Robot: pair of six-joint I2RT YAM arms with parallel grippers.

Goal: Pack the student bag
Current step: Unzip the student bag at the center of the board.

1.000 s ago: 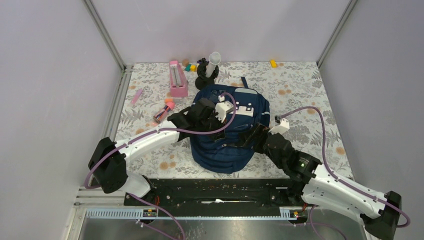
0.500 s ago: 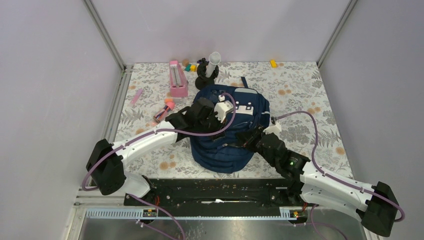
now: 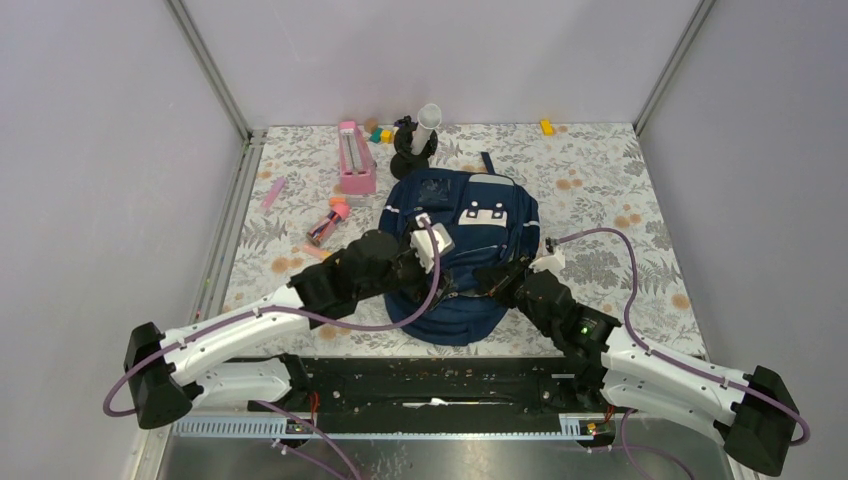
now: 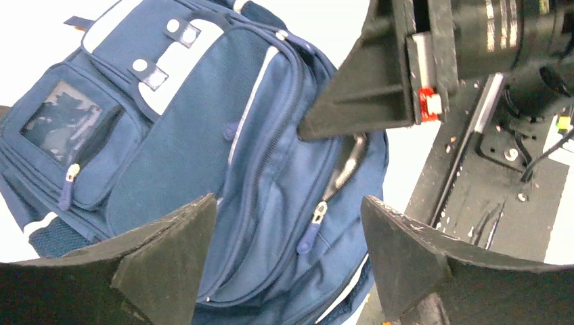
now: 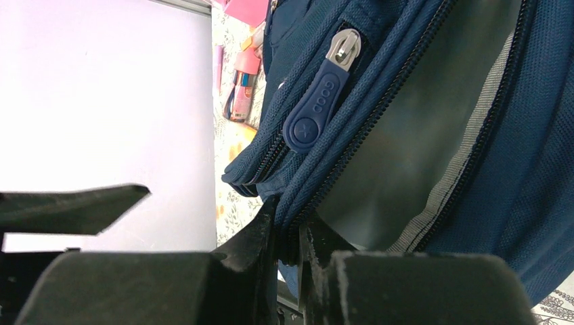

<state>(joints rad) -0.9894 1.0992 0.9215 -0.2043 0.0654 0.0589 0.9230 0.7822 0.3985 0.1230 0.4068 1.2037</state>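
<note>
The student bag (image 3: 505, 245), navy with white-grey patches, lies flat in the middle of the floral table. My left gripper (image 3: 432, 278) hovers open above the bag's near left part; in the left wrist view its fingers (image 4: 288, 203) straddle a blue zip pull (image 4: 308, 233) without touching it. My right gripper (image 3: 495, 278) is at the bag's near right side. In the right wrist view it (image 5: 288, 227) is shut on the zipped rim of the bag (image 5: 528, 135), beside the grey lining (image 5: 420, 122) of the open compartment and below a blue zip pull (image 5: 318, 101).
A pink case (image 3: 355, 160), a black stand with a white tube (image 3: 415, 140) and small coloured blocks (image 3: 380, 133) sit behind the bag. Markers (image 3: 330, 218) and a pink pen (image 3: 273, 192) lie to its left. A yellow block (image 3: 547, 127) lies far back. A black rail (image 3: 430, 375) runs along the near edge.
My left gripper opened and drew back from the bag's top toward the near left. My right gripper went from open to shut on the bag's zipped rim.
</note>
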